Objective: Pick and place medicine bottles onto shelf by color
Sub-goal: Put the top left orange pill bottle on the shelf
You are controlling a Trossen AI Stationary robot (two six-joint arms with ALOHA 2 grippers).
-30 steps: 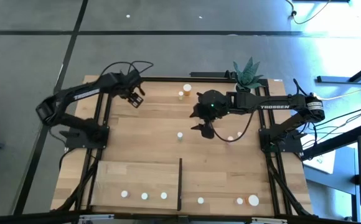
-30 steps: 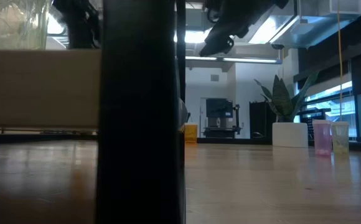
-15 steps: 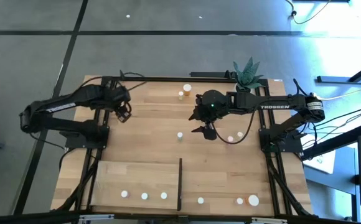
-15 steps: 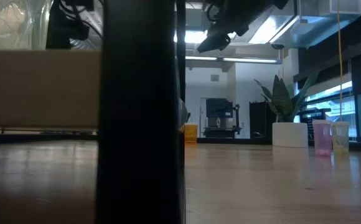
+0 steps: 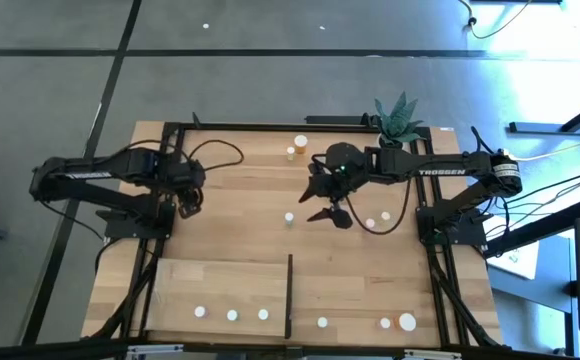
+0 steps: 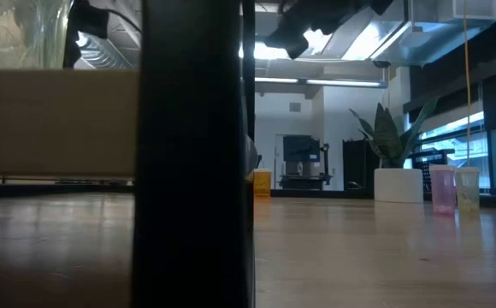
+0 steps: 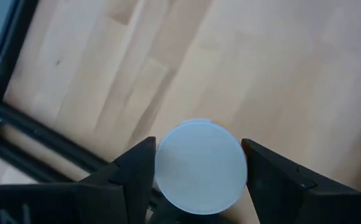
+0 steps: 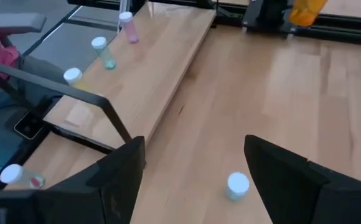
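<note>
Two arms | left gripper (image 7: 199, 171) clamps white-capped bottle (image 7: 200, 165) near table rail (image 7: 37, 134) | right gripper (image 8: 193, 158) spread wide mid-table

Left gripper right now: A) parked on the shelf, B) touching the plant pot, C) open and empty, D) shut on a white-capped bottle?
D: in the left wrist view the left gripper has its jaws closed against a white-capped bottle, held above the table.

Three bottles (image 5: 231, 314) in a row on the shelf (image 5: 220, 280) near the tabletop's (image 5: 240, 220) front edge; plant (image 5: 399, 118) at the back right corner.
</note>
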